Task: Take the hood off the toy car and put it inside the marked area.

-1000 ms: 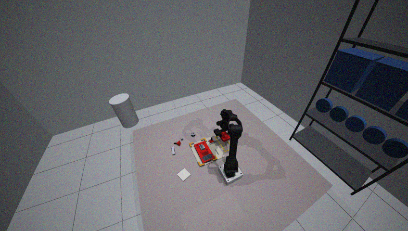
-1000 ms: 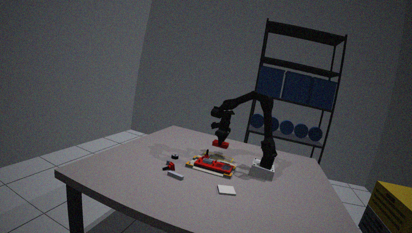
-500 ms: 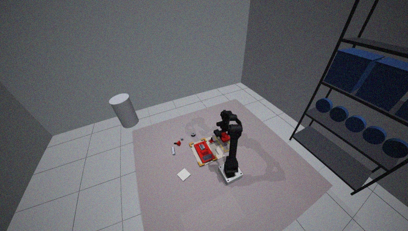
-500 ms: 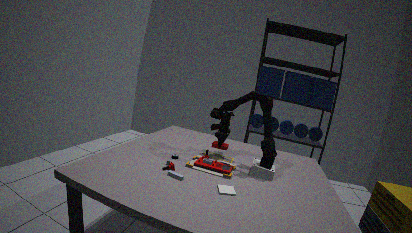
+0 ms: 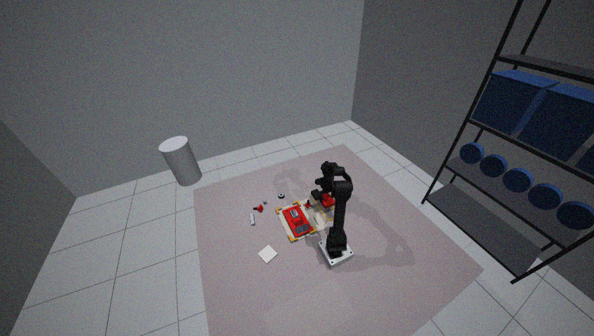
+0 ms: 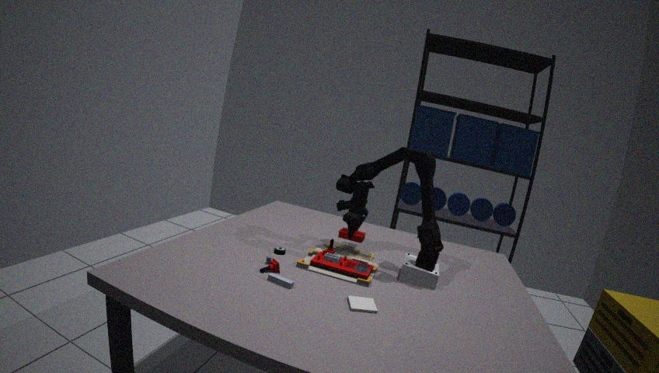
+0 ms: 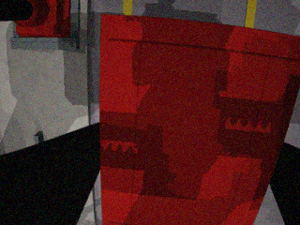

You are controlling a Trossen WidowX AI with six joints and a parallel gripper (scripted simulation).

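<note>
The red hood (image 5: 328,201) (image 6: 346,234) (image 7: 183,112) is off the car and in the air. My gripper (image 5: 322,197) (image 6: 353,231) (image 7: 187,142) is shut on it, with a black finger at each side in the wrist view. The marked area, a yellow outline (image 5: 328,219) (image 6: 372,255) (image 7: 250,13), lies on the table below the hood. Part of the outline is hidden by the hood in the wrist view. The red toy car (image 5: 298,222) (image 6: 340,265) sits beside the marked area in a cream holder (image 6: 332,273) with yellow corners.
A small red piece with a black knob (image 5: 307,205) (image 6: 330,249) (image 7: 44,21) stands between car and outline. Farther off lie a black wheel (image 5: 281,195) (image 6: 280,250), a red and black piece (image 5: 260,208) (image 6: 275,265), a grey bar (image 5: 252,219) (image 6: 280,280) and a white square (image 5: 267,253) (image 6: 363,304).
</note>
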